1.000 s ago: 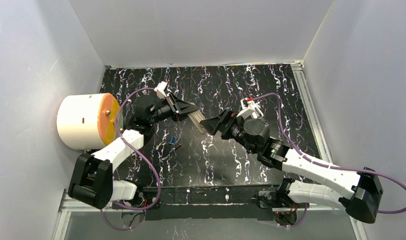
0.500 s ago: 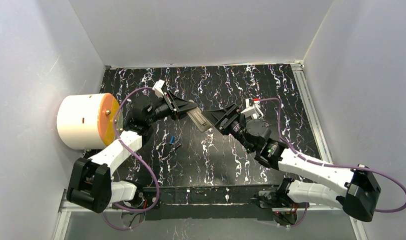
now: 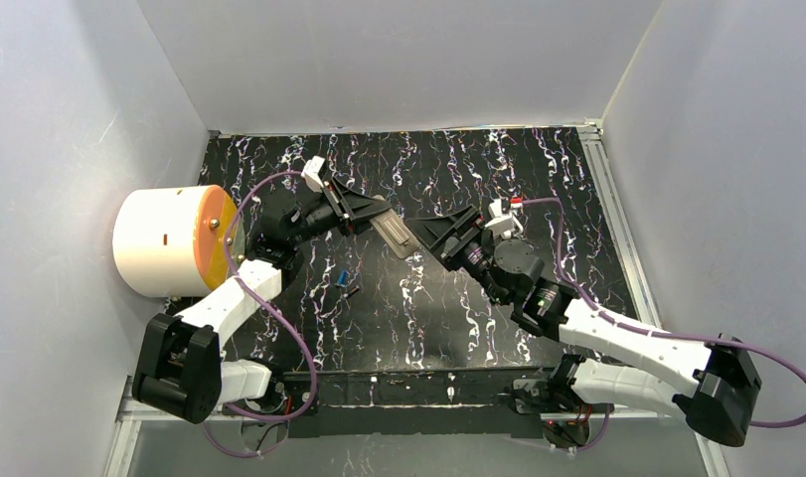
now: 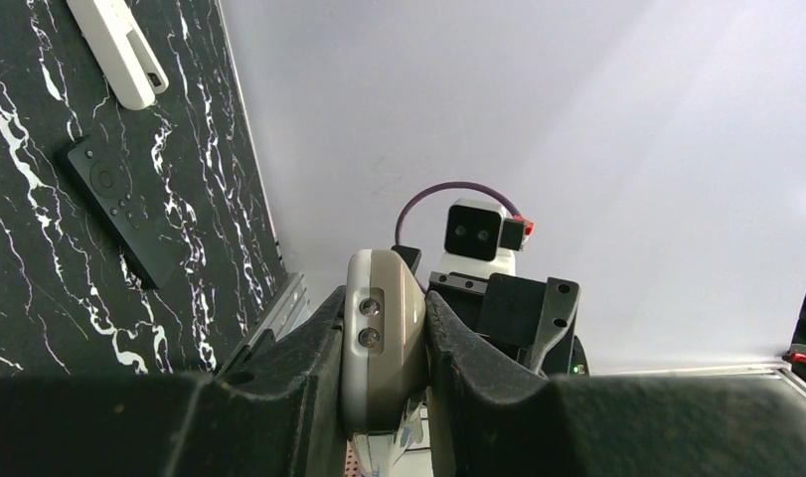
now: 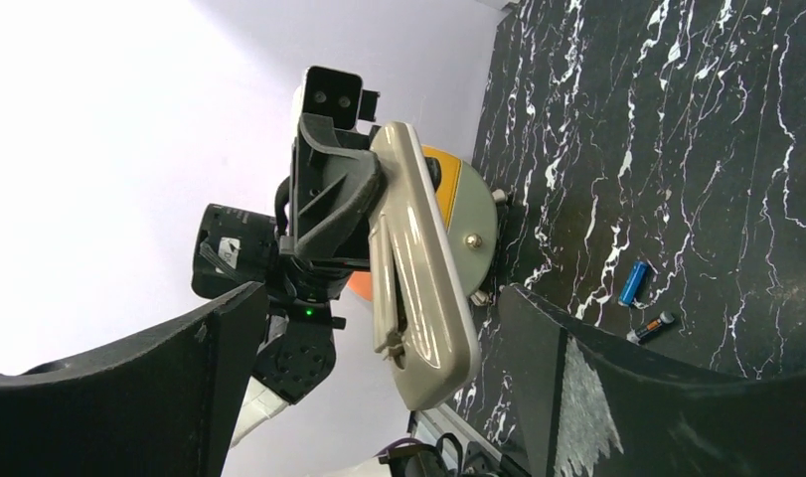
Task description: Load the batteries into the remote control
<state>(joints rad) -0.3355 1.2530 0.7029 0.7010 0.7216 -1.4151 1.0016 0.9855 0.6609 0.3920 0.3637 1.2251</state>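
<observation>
Top external, near centre: grips likely stiff, light, smooth remote control (image 3: 399, 239) by one end in clamped left gripper (image 4: 383, 348), raised off table (image 3: 458, 328), with jaws of right gripper (image 5: 384, 338) apart astride its free end; calls for pinching across broad faces; has batteries (image 3: 344, 278) loose at 8 o'clock, battery bay contents unreadable

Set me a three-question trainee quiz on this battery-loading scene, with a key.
1. True or false: the left gripper is shut on the beige remote.
2. Where does the blue battery lie? A) inside the remote B) on the table C) between a gripper's jaws.
3. Fill in: the right gripper has its jaws ____, one either side of the remote's free end.
Key: 1 true; 2 B; 3 open.
</observation>
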